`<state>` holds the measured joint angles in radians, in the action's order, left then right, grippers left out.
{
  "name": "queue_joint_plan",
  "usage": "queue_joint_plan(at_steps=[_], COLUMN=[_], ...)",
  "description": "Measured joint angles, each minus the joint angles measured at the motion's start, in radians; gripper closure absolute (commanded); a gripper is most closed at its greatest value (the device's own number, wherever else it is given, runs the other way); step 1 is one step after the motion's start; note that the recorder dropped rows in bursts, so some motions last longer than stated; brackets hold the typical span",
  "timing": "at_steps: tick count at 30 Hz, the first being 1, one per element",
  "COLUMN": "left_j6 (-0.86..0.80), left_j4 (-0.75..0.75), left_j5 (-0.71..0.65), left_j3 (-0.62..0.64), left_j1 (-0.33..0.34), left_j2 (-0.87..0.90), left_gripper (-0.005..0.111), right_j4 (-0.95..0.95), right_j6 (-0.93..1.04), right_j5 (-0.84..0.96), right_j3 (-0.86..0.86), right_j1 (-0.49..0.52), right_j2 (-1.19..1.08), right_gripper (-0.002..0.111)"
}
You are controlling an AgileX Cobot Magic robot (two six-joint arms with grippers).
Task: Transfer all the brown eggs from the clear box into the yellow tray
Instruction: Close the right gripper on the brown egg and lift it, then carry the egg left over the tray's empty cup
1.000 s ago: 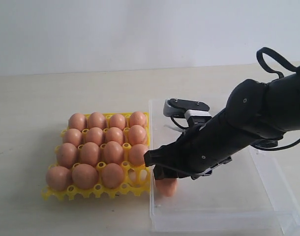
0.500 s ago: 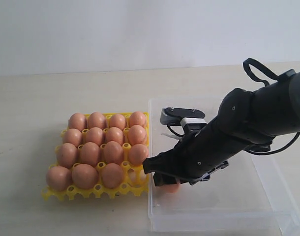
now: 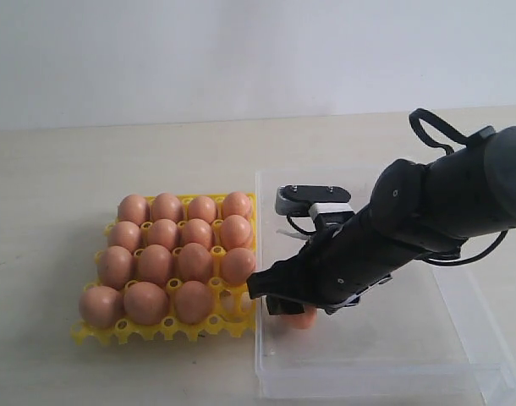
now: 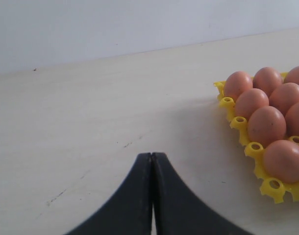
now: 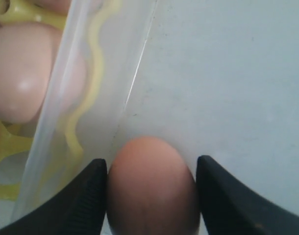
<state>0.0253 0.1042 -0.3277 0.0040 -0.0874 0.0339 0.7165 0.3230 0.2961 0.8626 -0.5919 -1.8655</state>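
Right gripper (image 5: 152, 196): open around one egg (image 5: 152, 183) inside box (image 3: 461, 338)
Left gripper (image 4: 152, 169): closed, empty
Tray (image 3: 169, 326): fifteen eggs (image 3: 155, 264)

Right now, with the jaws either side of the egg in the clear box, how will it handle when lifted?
The egg looks smooth and rounded, so it may slip from the jaws pressing its curved sides. Released, it would probably roll on the flat box floor. Its shell could crack under hard jaws.
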Motion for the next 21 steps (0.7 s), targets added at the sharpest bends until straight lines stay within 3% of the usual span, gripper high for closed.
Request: queue_joint_plan(at_steps=[4, 9, 21], left_j6=[0.000, 0.000, 0.000], left_j4=[0.000, 0.000, 0.000], left_j5=[0.000, 0.000, 0.000], left_j3=[0.000, 0.000, 0.000], left_j1=[0.000, 0.000, 0.000], left_j2=[0.000, 0.000, 0.000], left_gripper=[0.107, 0.107, 0.107], right_j4=[-0.008, -0.008, -0.035], right_j6=[0.004, 0.028, 0.007], right_j5=[-0.014, -0.050, -0.218], right_j3=[0.000, 0.000, -0.033], right_j1=[0.000, 0.000, -0.010], right_j2=[0.000, 0.000, 0.110], right_gripper=[0.061, 0.108, 0.108])
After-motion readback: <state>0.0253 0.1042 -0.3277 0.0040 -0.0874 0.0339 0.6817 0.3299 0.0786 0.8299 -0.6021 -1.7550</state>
